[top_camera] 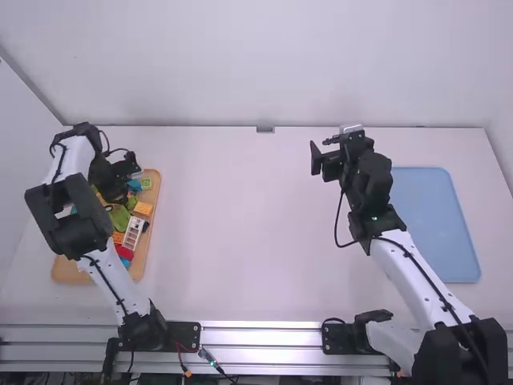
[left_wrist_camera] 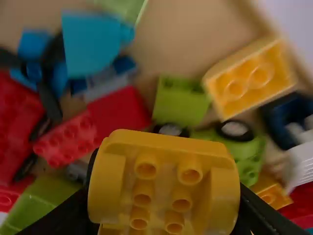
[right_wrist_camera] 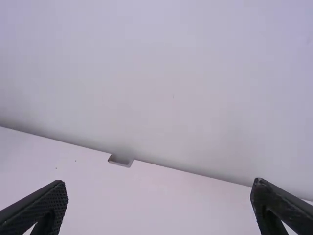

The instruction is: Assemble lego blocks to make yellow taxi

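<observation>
**Left tool [top_camera: 117,178] clamped on one yellow block [left_wrist_camera: 164,140]; right tool [top_camera: 321,151] with its two fingers apart**

Two tools are in the high view. The left one is over a single wooden tray [top_camera: 72,273] at the left side of the bench [top_camera: 240,233]. In the left wrist view the yellow block sits between its two fingers, hollow side toward the camera, with six round tubes showing in two rows of three. It is above the tray's loose pieces, near its own wrist camera.

Around it in that view are two orange-yellow blocks, one larger [left_wrist_camera: 249,78] and one smaller [left_wrist_camera: 270,191]. Two black wheels, one [left_wrist_camera: 171,129] and another [left_wrist_camera: 235,129], are beside a lime green block [left_wrist_camera: 179,104]. One bright blue block [left_wrist_camera: 90,46] lies near a studded red piece [left_wrist_camera: 67,139]. A white piece [left_wrist_camera: 301,159] is near the smaller orange-yellow block.

The right tool is raised over the far part of the bench, well apart from the tray, nothing between its fingers. One flat blue rectangle [top_camera: 433,224] lies at the bench's right side.
</observation>
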Motion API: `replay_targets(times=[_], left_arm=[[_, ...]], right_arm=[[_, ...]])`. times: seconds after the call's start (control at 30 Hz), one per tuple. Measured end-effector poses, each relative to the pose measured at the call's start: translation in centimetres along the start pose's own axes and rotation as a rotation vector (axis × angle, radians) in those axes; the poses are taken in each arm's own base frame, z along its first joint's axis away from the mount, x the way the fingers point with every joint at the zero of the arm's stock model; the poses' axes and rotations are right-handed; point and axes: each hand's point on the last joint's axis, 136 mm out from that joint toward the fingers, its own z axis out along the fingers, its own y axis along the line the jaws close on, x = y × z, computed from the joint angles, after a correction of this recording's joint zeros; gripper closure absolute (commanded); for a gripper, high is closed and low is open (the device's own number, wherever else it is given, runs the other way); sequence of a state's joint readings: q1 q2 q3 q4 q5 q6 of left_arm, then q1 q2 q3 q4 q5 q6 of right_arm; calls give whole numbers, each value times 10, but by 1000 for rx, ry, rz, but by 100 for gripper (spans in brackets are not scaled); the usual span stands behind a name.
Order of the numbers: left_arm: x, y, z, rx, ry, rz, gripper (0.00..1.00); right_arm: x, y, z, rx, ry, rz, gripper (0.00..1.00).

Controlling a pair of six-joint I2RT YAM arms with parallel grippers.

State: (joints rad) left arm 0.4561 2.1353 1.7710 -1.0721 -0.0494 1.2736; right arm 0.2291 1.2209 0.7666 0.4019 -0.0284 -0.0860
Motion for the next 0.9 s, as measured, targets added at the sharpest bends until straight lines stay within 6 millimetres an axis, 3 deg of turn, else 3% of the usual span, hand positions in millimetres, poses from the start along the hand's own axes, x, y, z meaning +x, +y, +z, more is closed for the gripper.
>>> replay_targets(times=[0.03, 0.1, 0.2, 0.23, 0.43, 0.47, 0.53, 0.6, 0.63, 0.73, 0.9], left_arm=[[-21, -6, -8, 0, -2, 13, 60], [-35, -10, -13, -5, -4, 22, 61], [-81, -27, -23, -18, -14, 73, 62], [-88, -30, -23, -19, -15, 83, 62], [-182, -83, -30, -67, -63, 218, 66], [-202, -99, -32, -71, -76, 246, 65], [-220, -118, -33, -69, -89, 274, 65], [-251, -165, -36, -37, -106, 345, 63], [-254, -174, -36, -29, -108, 356, 62], [-284, -232, -39, 19, -143, 433, 66], [-297, -303, -24, 80, -146, 528, 66]], right_arm=[[1, 0, 0, -2, 5, -9, 1], [3, 1, 0, -3, 10, -19, 1], [4, 0, 0, 1, 17, -39, 1], [4, 0, 0, -2, 16, -39, 1], [5, -7, 0, 18, 18, -49, 1], [5, -11, 0, 30, 20, -47, 1], [6, -16, -1, 40, 21, -45, 1], [7, -27, -2, 65, 26, -40, 1], [8, -28, -2, 67, 28, -40, 1], [9, -39, -3, 92, 32, -35, 1], [15, -49, -5, 117, 55, -30, 1]])
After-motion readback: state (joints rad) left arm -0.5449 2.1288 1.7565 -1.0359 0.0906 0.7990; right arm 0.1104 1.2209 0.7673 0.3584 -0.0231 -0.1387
